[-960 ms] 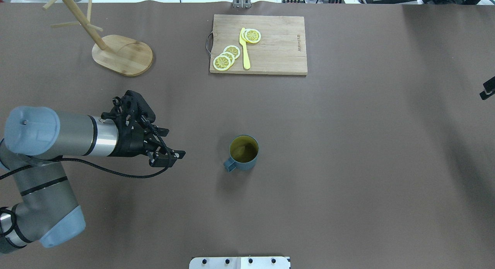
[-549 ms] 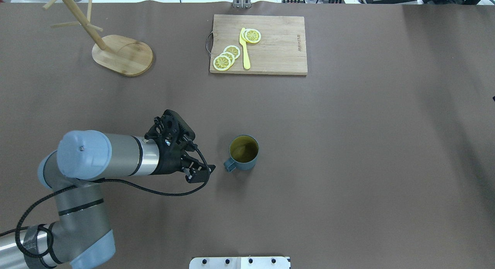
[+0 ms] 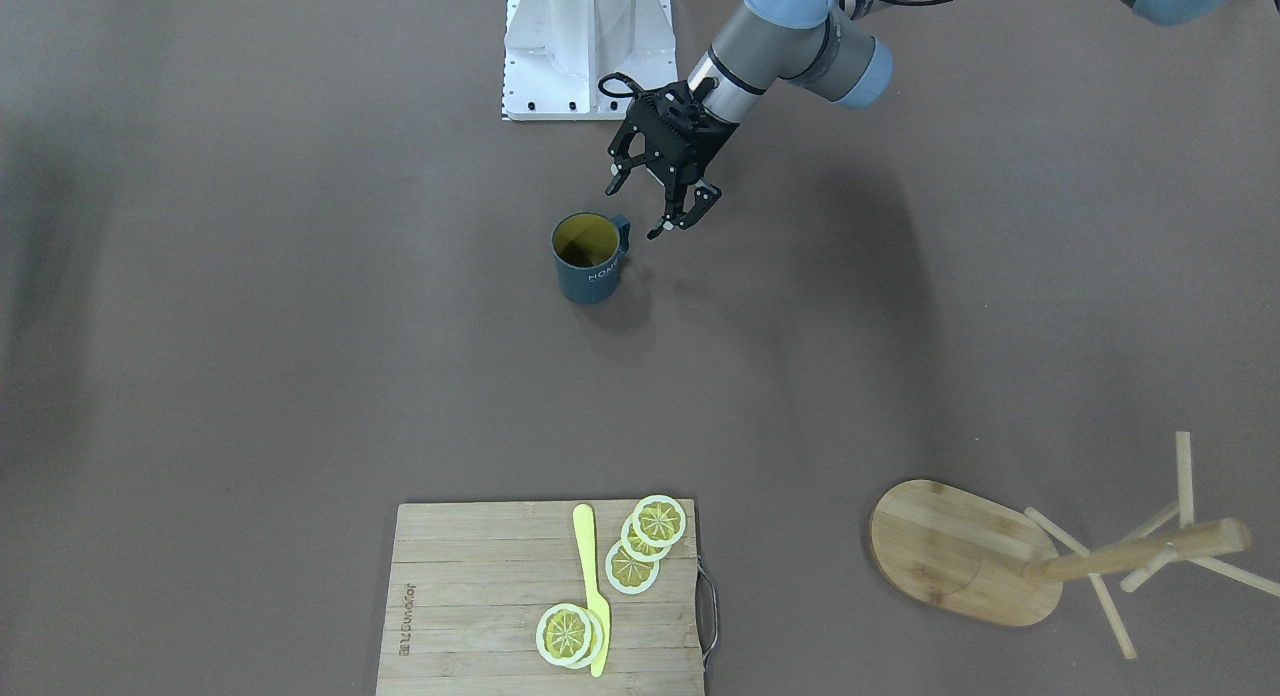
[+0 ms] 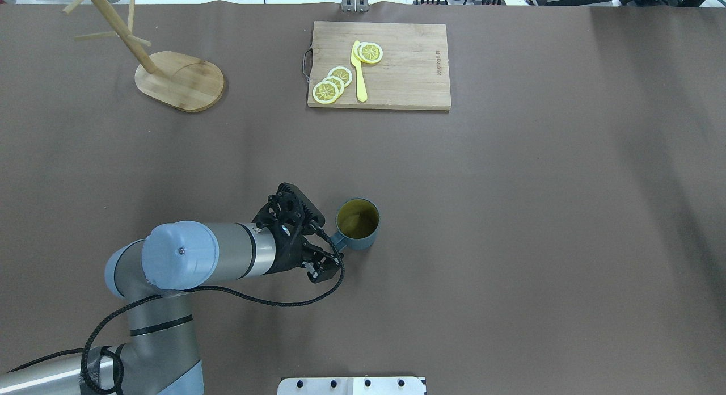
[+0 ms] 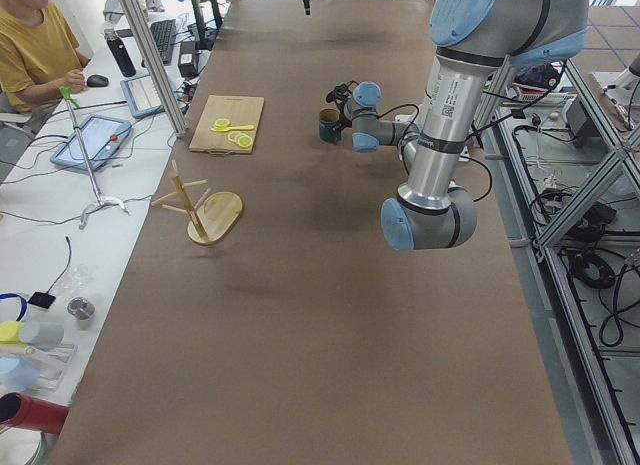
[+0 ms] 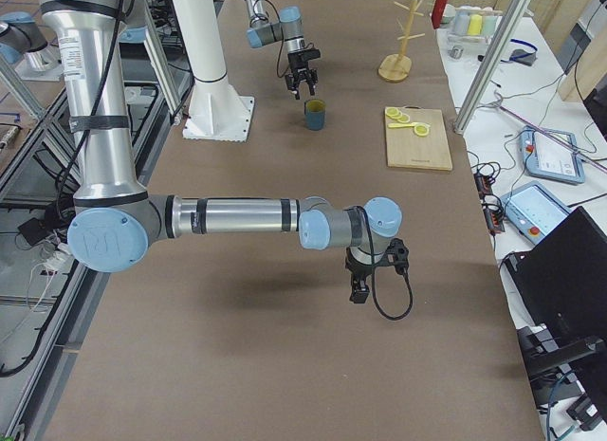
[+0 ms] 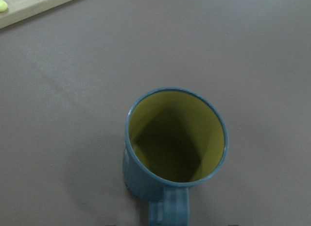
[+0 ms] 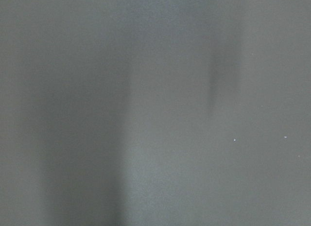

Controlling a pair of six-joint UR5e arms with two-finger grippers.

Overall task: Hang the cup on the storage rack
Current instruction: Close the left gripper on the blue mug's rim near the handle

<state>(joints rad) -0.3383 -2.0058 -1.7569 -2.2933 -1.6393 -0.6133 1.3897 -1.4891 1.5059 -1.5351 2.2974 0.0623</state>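
The dark teal cup (image 4: 357, 223) with a yellow inside stands upright mid-table, its handle turned toward my left gripper. It also shows in the front view (image 3: 588, 266) and fills the left wrist view (image 7: 175, 143), handle at the bottom edge. My left gripper (image 4: 330, 248) is open and empty, just beside and above the handle (image 3: 636, 212). The bamboo storage rack (image 4: 180, 82) stands far off at the table's back left, with nothing on its pegs. My right gripper (image 6: 360, 285) shows only in the two side views, low over bare table; I cannot tell whether it is open or shut.
A wooden cutting board (image 4: 405, 77) with lemon slices (image 4: 332, 84) and a yellow knife (image 4: 359, 71) lies at the back middle. The robot's white base plate (image 4: 351, 386) is at the near edge. The right wrist view shows only brown table.
My left arm has swung right across the table, bringing the open gripper from far left of the cup to right beside its handle. The cup has not moved.
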